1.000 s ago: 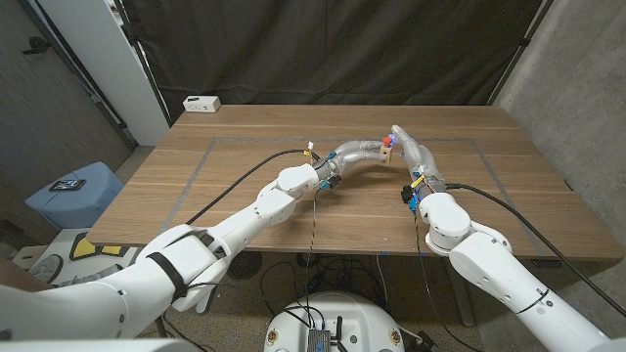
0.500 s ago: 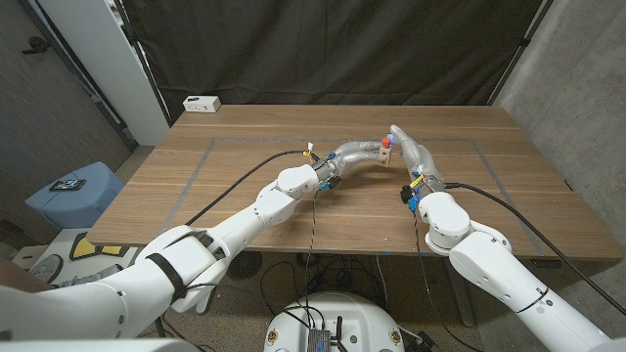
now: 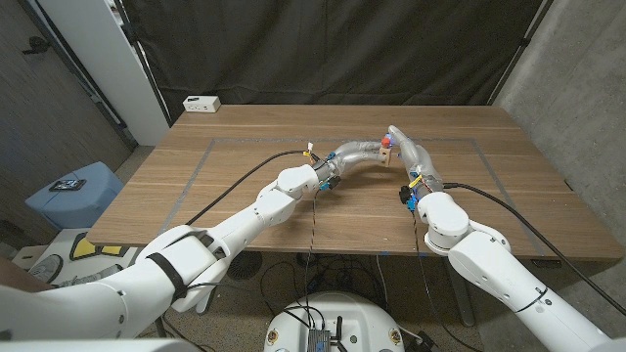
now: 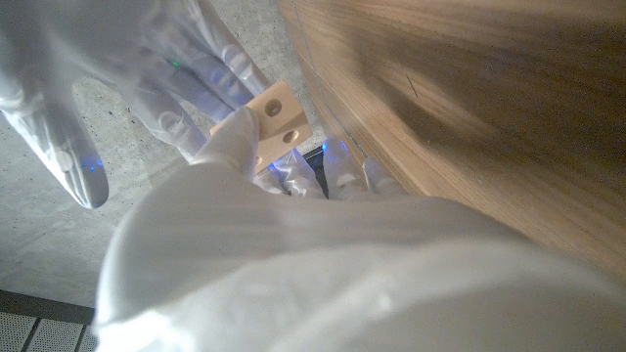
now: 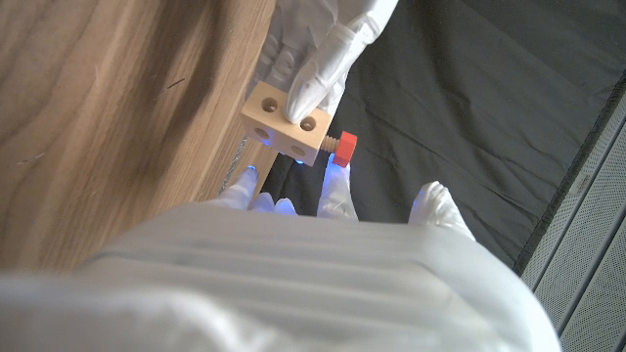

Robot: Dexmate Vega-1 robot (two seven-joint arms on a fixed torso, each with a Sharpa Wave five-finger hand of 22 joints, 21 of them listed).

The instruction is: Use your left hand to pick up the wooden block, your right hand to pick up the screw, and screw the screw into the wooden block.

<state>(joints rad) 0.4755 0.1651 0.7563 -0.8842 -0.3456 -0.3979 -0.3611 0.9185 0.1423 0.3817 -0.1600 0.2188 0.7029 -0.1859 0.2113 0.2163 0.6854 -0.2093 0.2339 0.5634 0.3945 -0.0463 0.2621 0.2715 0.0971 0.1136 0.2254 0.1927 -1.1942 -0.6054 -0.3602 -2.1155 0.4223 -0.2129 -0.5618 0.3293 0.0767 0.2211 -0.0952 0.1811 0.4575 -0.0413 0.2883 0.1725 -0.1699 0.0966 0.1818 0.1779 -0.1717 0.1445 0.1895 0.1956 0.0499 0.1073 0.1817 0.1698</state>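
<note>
Head view, hands: the white-gloved left hand (image 3: 367, 150) and the white-gloved right hand (image 3: 409, 152) meet above the wooden table (image 3: 245, 196), past its middle toward the far edge; the fingers of both are close to the same small cluster
Head view, block and screw: the pale square wooden block (image 3: 390, 154) sits between the two hands, with the red-headed screw (image 3: 386, 141) touching its far side; too small here to tell how deep the screw sits
Head view, rest: a white power strip (image 3: 201, 104) lies at the table's far left corner; a grey taped rectangle (image 3: 210, 156) marks the tabletop; a blue box (image 3: 73, 196) stands on the floor off the table's left edge
Left wrist view: the left hand (image 4: 284, 186) holds the wooden block (image 4: 277, 114) at its fingertips, two round holes showing on one face; the right hand's fingers (image 4: 186, 83) spread just behind the block; the screw is hidden here
Right wrist view: the block (image 5: 287, 123) shows two holes on the near face, a finger of the left hand (image 5: 328, 59) pressed across it; the screw (image 5: 342, 146) stands out of the block's side, its shaft in the wood; the right hand (image 5: 293, 200) is open, with fingertips near the red head, not pinching it
</note>
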